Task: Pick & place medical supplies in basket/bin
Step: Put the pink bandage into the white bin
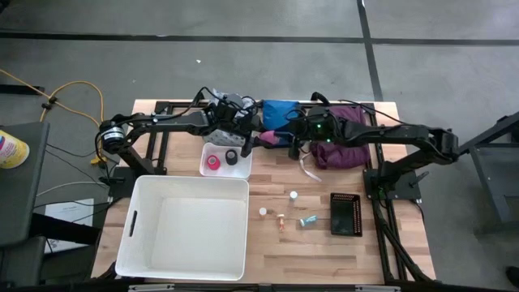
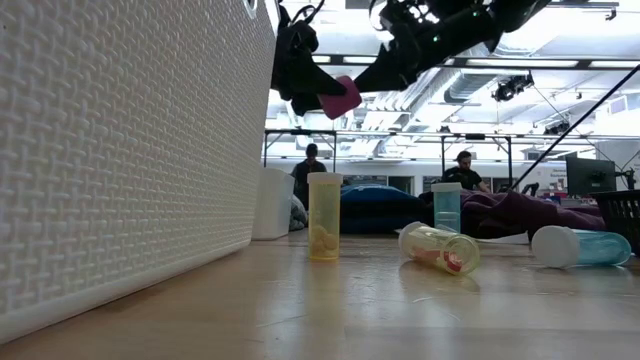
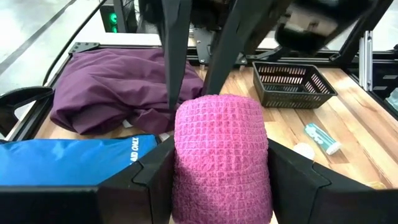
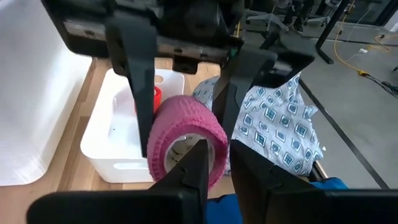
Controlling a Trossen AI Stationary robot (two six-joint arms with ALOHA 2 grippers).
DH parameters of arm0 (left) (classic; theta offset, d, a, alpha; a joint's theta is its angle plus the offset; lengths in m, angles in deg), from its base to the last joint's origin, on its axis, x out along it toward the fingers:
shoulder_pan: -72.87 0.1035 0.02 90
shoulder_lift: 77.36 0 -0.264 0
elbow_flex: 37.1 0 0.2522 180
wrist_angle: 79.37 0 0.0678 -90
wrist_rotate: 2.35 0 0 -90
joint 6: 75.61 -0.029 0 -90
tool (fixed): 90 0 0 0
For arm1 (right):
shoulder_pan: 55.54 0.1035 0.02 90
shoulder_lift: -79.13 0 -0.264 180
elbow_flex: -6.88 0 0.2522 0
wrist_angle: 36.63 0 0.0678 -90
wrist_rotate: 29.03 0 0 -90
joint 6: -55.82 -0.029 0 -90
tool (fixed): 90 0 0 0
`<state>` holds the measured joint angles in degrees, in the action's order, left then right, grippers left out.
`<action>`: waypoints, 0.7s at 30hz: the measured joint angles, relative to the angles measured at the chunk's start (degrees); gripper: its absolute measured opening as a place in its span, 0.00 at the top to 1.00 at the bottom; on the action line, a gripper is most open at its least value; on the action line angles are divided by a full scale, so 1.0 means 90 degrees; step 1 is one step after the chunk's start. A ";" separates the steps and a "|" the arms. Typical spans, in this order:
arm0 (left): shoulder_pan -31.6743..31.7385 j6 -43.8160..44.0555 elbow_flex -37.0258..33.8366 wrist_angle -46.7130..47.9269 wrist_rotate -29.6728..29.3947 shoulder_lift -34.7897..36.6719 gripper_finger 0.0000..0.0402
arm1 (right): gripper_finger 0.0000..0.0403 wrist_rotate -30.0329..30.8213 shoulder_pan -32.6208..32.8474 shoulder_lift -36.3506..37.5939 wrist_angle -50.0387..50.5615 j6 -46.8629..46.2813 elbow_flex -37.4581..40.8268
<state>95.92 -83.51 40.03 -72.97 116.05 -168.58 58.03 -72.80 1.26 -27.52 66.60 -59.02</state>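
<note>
A pink tape roll [image 1: 268, 139] hangs in the air between my two grippers, above the table just right of a small white bin [image 1: 204, 165]. My left gripper [image 1: 258, 139] comes from the left and is shut on the roll [image 3: 221, 155]. My right gripper [image 1: 280, 139] comes from the right and is shut on the roll's open end [image 4: 186, 134]. A purple cloth [image 1: 345, 150] lies at the far right. A grey-white patterned cloth [image 4: 273, 124] lies behind the small bin. Several vials [image 1: 293, 195] lie or stand on the wood in the middle. My left gripper pinches the roll's curved outer sides [image 3: 180, 168] between its two fingers. The fingers lie along the roll's length, nearly level and pointing toward the table's right. The roll is lifted clear with its axis about level. My right gripper has the roll's wall at the open end [image 4: 217, 142] between its fingers, one finger in the hollow and one outside. It comes nearly level from the table's right, along the roll's axis.
The small white bin holds a pink roll [image 1: 213, 162] and a black roll [image 1: 232, 156]. A large white bin [image 1: 130, 235] fills the near left. A blue pouch [image 1: 280, 112] lies at the far edge. A black basket [image 1: 347, 213] stands near right. People stand beyond the table [image 2: 310, 170].
</note>
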 joint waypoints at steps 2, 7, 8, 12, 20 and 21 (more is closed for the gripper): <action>0.0000 0.0000 0.0000 0.0002 0.0000 0.0000 0.52 | 0.86 0.0000 0.0000 0.0127 0.0090 0.0000 -0.0003; 0.0000 0.0005 0.0000 0.0032 0.0002 0.0000 0.52 | 0.86 0.0000 0.0000 0.0485 0.0405 0.0024 -0.0005; 0.0000 0.0035 0.0000 0.0045 0.0002 0.0000 0.52 | 0.86 0.0000 0.0000 0.0534 0.0498 0.0024 -0.0005; 0.0000 0.0244 0.0000 0.0119 0.0005 0.0000 0.52 | 0.86 0.0000 0.0000 0.0629 0.0784 0.0019 -0.0005; 0.0099 0.1063 0.0000 0.0820 -0.0019 0.0155 0.52 | 0.86 -0.0007 0.0002 0.0609 0.0947 -0.0056 -0.0005; 0.0109 0.1070 0.0000 0.1025 -0.0076 0.0179 0.52 | 0.86 -0.0005 0.0002 0.0607 0.0965 -0.0056 -0.0005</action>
<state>96.90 -73.88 40.03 -63.74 115.37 -166.96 57.99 -72.78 6.73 -18.83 66.10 -59.06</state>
